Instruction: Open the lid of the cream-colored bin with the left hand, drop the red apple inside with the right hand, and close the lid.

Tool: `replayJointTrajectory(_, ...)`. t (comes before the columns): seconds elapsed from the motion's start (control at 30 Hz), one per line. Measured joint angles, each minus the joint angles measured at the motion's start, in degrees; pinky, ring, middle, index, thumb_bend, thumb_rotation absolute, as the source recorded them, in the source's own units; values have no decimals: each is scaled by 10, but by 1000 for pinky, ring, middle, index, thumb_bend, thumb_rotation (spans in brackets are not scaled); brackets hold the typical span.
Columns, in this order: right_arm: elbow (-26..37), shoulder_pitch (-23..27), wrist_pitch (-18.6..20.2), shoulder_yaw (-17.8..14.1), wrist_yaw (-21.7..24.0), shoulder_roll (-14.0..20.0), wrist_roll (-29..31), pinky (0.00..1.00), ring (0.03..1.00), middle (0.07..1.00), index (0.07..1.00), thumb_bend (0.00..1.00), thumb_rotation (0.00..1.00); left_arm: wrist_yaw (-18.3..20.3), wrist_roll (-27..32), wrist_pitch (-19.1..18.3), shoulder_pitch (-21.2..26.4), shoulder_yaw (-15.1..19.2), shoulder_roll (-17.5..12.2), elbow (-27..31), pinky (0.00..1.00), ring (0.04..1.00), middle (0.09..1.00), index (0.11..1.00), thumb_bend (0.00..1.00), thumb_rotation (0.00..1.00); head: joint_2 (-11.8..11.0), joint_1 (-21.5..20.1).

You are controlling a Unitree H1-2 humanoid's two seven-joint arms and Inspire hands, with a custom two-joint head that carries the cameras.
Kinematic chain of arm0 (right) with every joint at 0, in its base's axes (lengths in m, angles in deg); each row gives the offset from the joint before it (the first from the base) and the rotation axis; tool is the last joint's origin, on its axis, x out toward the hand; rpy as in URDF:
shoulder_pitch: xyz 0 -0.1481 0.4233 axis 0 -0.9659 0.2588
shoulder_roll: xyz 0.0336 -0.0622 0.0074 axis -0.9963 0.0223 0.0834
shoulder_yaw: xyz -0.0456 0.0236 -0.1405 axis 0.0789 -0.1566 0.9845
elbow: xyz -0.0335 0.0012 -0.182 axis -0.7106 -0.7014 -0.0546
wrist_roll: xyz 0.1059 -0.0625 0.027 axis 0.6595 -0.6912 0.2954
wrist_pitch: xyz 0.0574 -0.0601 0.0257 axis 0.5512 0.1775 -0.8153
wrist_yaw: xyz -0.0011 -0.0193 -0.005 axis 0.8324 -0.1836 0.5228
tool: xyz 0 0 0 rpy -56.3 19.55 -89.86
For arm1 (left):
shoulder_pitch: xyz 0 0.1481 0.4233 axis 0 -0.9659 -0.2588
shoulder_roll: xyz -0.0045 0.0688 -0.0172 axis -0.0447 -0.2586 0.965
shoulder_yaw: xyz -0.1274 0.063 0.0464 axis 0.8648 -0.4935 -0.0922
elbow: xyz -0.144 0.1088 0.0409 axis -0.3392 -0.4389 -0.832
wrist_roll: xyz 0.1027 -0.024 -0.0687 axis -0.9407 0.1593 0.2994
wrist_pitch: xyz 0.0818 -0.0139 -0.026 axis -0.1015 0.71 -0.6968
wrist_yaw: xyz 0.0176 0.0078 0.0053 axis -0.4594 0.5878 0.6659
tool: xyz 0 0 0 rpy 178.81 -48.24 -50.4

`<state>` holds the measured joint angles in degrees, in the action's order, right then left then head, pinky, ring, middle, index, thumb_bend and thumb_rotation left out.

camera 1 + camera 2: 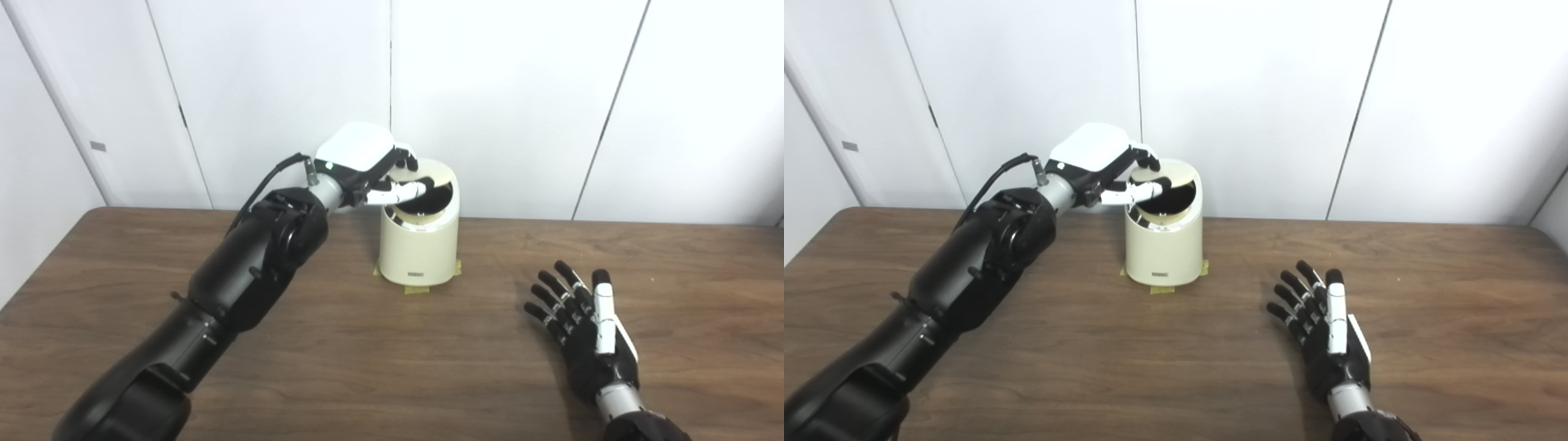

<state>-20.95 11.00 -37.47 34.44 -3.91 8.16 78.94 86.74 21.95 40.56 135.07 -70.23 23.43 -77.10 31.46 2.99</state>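
Observation:
The cream-colored bin (418,245) stands upright at the back middle of the table, held down with yellow tape. Its round lid (432,174) is tilted up, and a dark opening shows beneath it. My left hand (370,164) is at the bin's top, with its fingers curled over the lid's upper edge and its thumb under the lid in the opening, so it grips the lid. My right hand (585,331) lies open and empty over the table, to the right of and nearer than the bin. No red apple shows in either view.
The brown wooden table (392,355) runs across the whole view. White wall panels stand close behind the bin. Bits of yellow tape (416,290) stick out at the bin's base. My left forearm (245,282) lies across the table's left half.

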Motion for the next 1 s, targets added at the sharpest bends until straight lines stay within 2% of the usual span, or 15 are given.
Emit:
replayJointTrajectory(0.23, 1, 0, 2, 5, -3, 2, -5, 796, 860, 841, 906, 490, 989, 13, -27, 18, -26, -5, -8, 26, 953, 796, 746, 739, 514, 1000, 6, -3)
replayJointTrajectory(0.4, 4, 0, 8, 11, -5, 6, -11, 818, 870, 834, 899, 494, 999, 19, -68, 24, -36, -14, -12, 44, 980, 806, 748, 746, 526, 1000, 10, -4)
replayJointTrajectory(0.57, 6, 0, 13, 16, -6, 10, -17, 841, 871, 830, 888, 491, 997, 28, -107, 27, -41, -23, -12, 52, 1000, 855, 800, 768, 521, 1000, 11, -4)
replayJointTrajectory(0.7, 6, 0, 14, 20, -9, 10, -24, 813, 846, 799, 864, 485, 981, 20, -157, 36, -48, -40, -12, 58, 1000, 912, 861, 803, 512, 1000, 14, -4)
replayJointTrajectory(0.8, 6, 0, 13, 23, -13, 10, -33, 830, 845, 782, 862, 484, 978, 14, -196, 42, -50, -51, -13, 59, 1000, 938, 892, 833, 513, 996, 14, -6)
replayJointTrajectory(1.0, 5, 0, 12, 28, -19, 6, -41, 807, 822, 763, 857, 493, 963, -3, -227, 52, -51, -56, -13, 50, 1000, 956, 915, 862, 500, 997, 17, -10)
